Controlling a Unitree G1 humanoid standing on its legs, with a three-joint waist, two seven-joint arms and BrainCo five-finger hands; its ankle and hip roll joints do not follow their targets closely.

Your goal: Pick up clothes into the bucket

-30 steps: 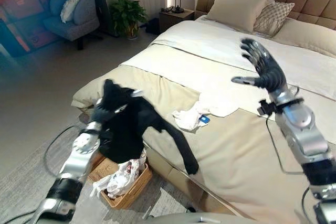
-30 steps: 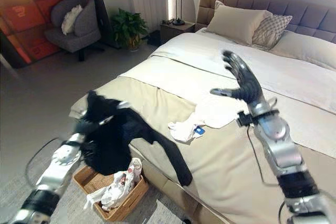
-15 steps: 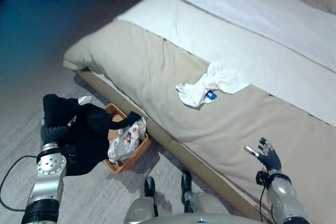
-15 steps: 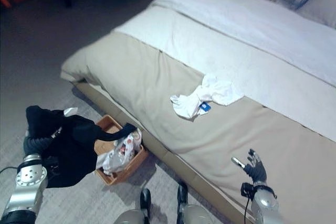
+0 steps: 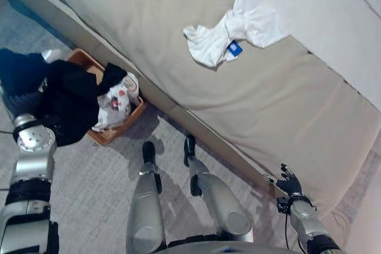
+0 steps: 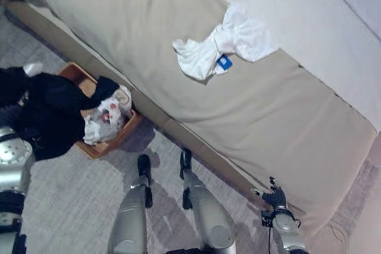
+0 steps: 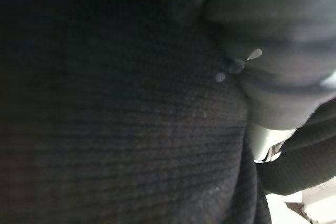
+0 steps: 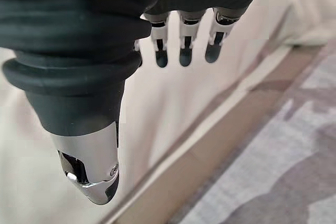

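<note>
A black garment (image 5: 65,96) hangs bunched round my left hand (image 5: 19,104) and droops over the left side of a wicker basket (image 5: 116,135) on the floor beside the bed. The left wrist view has black knit cloth (image 7: 121,129) right up against the hand's ribbed cover. White patterned clothes (image 5: 116,98) lie in the basket. A white garment (image 5: 229,28) with a blue tag lies crumpled on the beige bed cover (image 5: 286,105). My right hand (image 5: 289,182) hangs low by the bed's near edge, its fingers (image 8: 181,51) straight and holding nothing.
The bed's long edge (image 5: 196,129) runs diagonally just past the basket. A grey patterned rug (image 5: 89,194) covers the floor in front of it.
The camera has tipped down from the room to the floor. My left arm has lowered the black garment to the basket. My right arm has dropped from above the bed to its edge.
</note>
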